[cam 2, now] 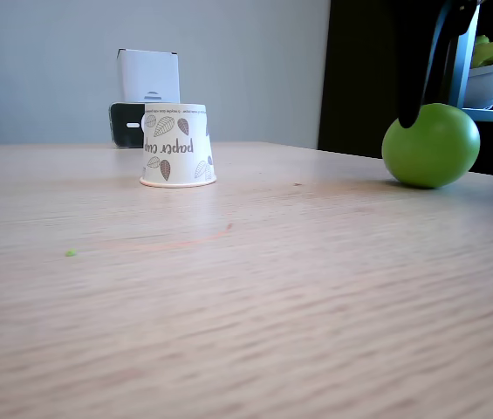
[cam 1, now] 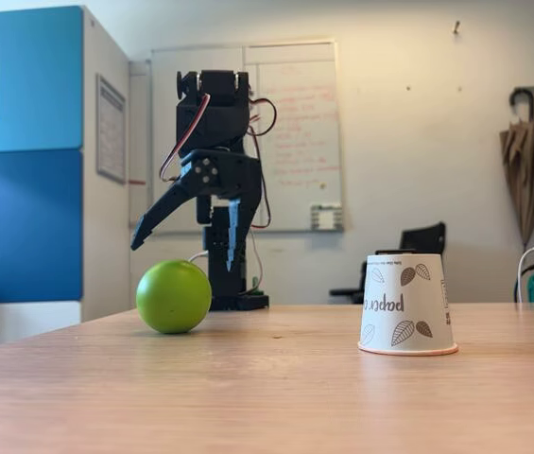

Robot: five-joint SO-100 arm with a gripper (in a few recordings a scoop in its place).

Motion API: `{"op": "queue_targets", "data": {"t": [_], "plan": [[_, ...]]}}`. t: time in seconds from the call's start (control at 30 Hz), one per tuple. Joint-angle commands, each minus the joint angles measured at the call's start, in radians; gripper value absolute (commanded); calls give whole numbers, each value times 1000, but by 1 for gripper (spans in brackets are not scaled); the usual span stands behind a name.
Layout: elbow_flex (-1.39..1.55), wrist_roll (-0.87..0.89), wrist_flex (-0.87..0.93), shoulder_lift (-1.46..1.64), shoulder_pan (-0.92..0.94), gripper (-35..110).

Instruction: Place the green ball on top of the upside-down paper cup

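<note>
- Green ball (cam 1: 173,296) rests on the wooden table (cam 1: 267,388), under the black gripper (cam 1: 186,236), whose two fingers (cam 1: 158,216) are spread wide and point downward, tips above the ball.
- In another fixed view, a dark finger (cam 2: 425,70) hangs just over the ball's upper left side (cam 2: 431,145); whether they touch is unclear.
- Upside-down paper cup (cam 1: 406,304) stands well apart on its rim, bare on top.
- Whiteboard (cam 1: 295,132) behind the arm.
</note>
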Motion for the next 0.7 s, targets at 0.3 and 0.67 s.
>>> {"op": "queue_targets", "data": {"t": [0.3, 0.67], "plan": [[43, -43, -71, -52, 66, 48], [78, -43, -124, -54, 57, 26]]}}
